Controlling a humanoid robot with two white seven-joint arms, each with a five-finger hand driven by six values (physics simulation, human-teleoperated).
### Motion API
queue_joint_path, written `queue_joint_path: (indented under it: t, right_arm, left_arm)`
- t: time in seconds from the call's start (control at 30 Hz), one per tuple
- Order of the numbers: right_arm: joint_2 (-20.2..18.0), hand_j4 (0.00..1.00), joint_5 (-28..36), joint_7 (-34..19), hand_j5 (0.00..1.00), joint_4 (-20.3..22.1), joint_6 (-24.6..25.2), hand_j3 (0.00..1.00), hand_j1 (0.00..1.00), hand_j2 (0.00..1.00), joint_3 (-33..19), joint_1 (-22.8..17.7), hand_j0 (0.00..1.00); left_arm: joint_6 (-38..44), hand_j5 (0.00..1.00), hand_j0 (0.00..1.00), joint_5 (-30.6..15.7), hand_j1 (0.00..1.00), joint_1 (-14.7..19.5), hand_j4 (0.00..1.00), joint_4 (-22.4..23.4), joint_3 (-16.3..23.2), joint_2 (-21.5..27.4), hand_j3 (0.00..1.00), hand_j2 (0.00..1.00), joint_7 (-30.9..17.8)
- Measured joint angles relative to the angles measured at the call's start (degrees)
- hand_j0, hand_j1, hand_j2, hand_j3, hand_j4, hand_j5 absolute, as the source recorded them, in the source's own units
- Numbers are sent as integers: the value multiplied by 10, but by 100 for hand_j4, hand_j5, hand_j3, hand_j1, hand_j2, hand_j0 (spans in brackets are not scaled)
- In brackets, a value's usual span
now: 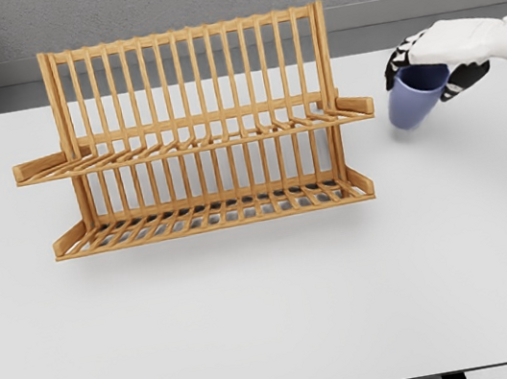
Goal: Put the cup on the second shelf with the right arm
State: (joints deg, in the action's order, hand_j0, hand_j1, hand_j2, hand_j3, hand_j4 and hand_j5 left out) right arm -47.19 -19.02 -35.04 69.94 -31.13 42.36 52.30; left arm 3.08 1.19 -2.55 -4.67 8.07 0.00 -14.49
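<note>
- Right hand (pixel 429 63) comes in from the right edge of the head view, white arm stretched leftward over the white surface (pixel 274 312).
- The hand is wrapped around the rim of the blue cup (pixel 415 96): black fingertips show on the cup's left side near the top and a dark thumb part on its right side, so it is gripping the cup from above.
- The cup is tilted, its mouth up toward the palm and its narrower base pointing down and to the left.
- Whether the cup's base touches the surface or hangs just above it is hard to judge from this angle; it looks slightly lifted.
- The cup sits to the right of the wooden dish rack (pixel 194 136), just beside the right end of the upper shelf (pixel 197 143) and apart from it, not touching.
- The rack stands upright on the surface, left of centre, with a tall slatted back, an upper shelf of slats and a lower shelf (pixel 214 215) nearer the camera.
- Both shelves carry nothing.
- The cup is roughly level with the upper shelf in the picture, outside the rack's right side rail.
</note>
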Motion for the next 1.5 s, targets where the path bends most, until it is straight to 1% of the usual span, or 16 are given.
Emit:
queue_joint_path:
  t: [0.1,0.33,0.5,0.9,1.07,1.13,1.23,1.5]
  right_arm:
    - [-6,63,0,0,63,11,0,63,63,63,-22,-1,63]
    - [-20,64,0,0,64,19,-6,64,64,64,-68,-6,64]
    - [-31,64,-1,0,64,45,-8,64,64,64,-90,-7,64]
    - [-46,64,1,0,64,118,-12,64,64,64,-113,-12,64]
    - [-52,64,1,0,64,136,-30,64,64,64,-123,-18,64]
    - [-54,64,1,0,64,153,-35,64,64,64,-127,-25,64]
    - [-54,64,1,0,64,183,-39,64,64,64,-129,-25,64]
    - [-53,64,2,1,64,243,-41,64,64,64,-130,-25,64]
  left_arm:
    - [0,100,100,0,100,0,100,0,0,0,100,100,0]
    - [0,100,100,0,100,0,100,0,0,0,100,100,0]
    - [0,100,100,0,100,0,100,0,0,0,100,100,0]
    - [0,100,100,0,100,0,100,0,0,0,100,100,0]
    - [0,100,100,0,100,0,100,0,0,0,100,100,0]
    - [0,100,100,0,100,0,100,0,0,0,100,100,0]
    - [0,100,100,0,100,0,100,0,0,0,100,100,0]
    - [0,100,100,0,100,0,100,0,0,0,100,100,0]
